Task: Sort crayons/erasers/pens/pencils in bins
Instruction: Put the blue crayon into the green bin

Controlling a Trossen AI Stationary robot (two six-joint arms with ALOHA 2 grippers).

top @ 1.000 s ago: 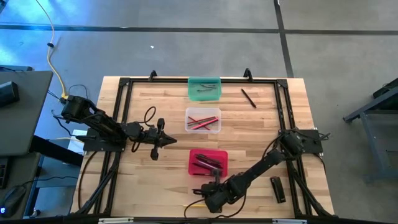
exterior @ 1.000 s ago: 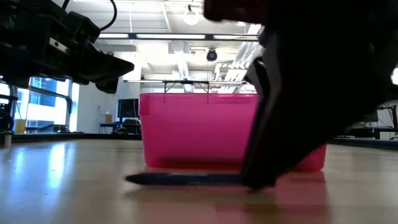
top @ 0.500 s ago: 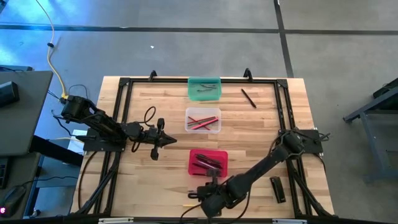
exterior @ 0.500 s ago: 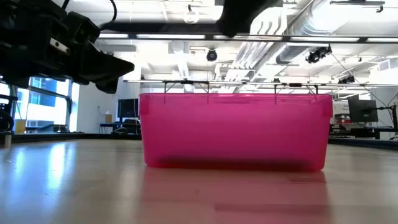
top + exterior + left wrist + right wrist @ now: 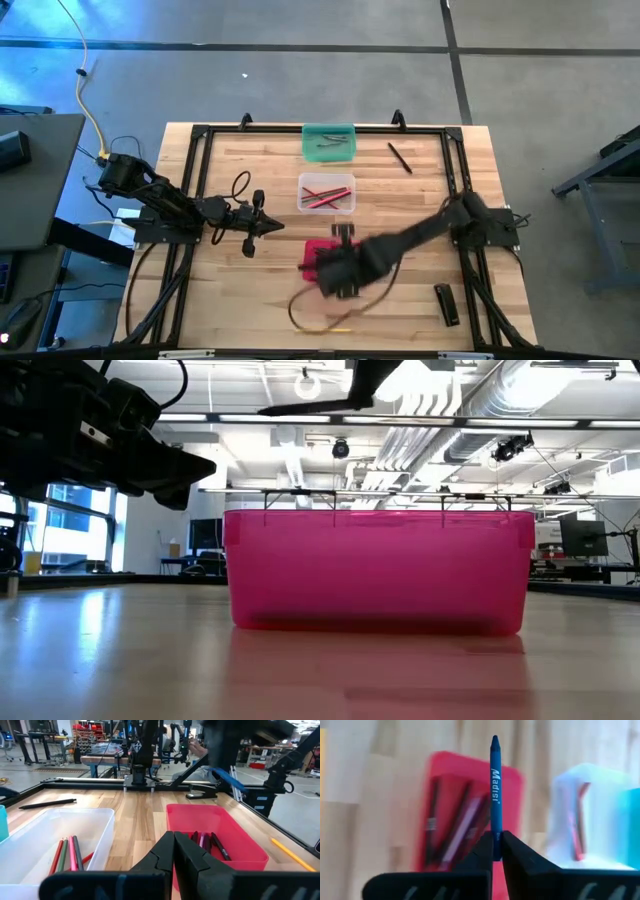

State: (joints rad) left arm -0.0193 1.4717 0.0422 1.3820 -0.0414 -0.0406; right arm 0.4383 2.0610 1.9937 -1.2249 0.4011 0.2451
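My right gripper is shut on a blue crayon and hangs, blurred, above the red bin. In the low view the crayon shows high over the bin. The red bin holds dark and pink sticks. Red and green pencils lie in the clear bin, and dark sticks in the teal bin. A black pen lies on the table at the far right. My left gripper waits shut at the table's left. My right gripper pinches the crayon's blunt end between its two fingertips. The fingers slant down from the table's right and cross the crayon. Its pointed tip sticks out sideways from the fingers. The crayon is lifted clear, above the red bin.
A yellow pencil lies on the table near the front edge, beside a loop of cable. A flat black object lies at the near right. A black frame runs around the tabletop.
My right gripper has lifted the blue crayon off the table in front of the red bin. It has risen high, swung toward the far edge until it stands over the red bin, and tipped on the way. The crayon has stayed between its fingers.
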